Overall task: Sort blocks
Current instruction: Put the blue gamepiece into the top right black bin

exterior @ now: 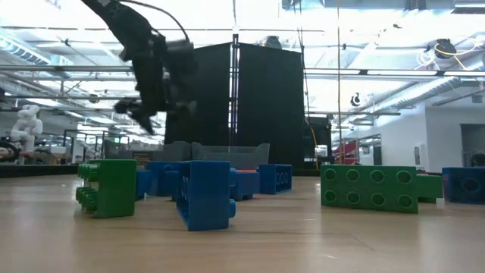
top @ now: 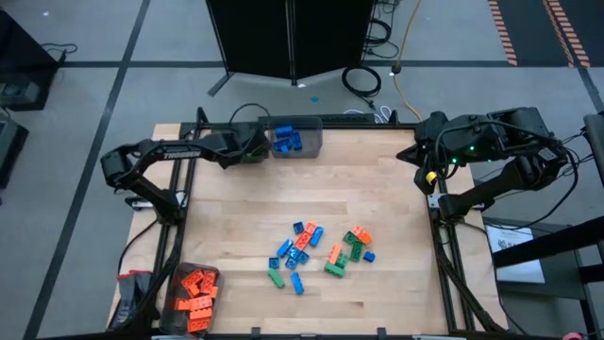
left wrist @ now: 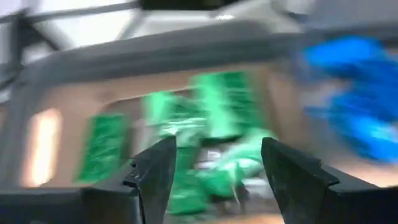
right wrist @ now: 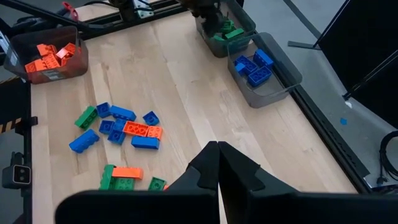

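High view: your left tool (top: 253,144), fingers spread and empty over the green-block bin (right wrist: 221,30), should lift clear before returning to the desk (top: 245,217) (right tool (right wrist: 217,163) parked, closed).

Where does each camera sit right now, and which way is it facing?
High: overhead, facing straight down on the table, both arms showing.
Low: at tabletop height, facing level across the loose blocks; the left arm hangs at upper left.
Left wrist: above the green bin, its left pincer open.
Right wrist: facing across the table past its shut right pincer.
Shared: high and right wrist both show the blue bin, orange bin.
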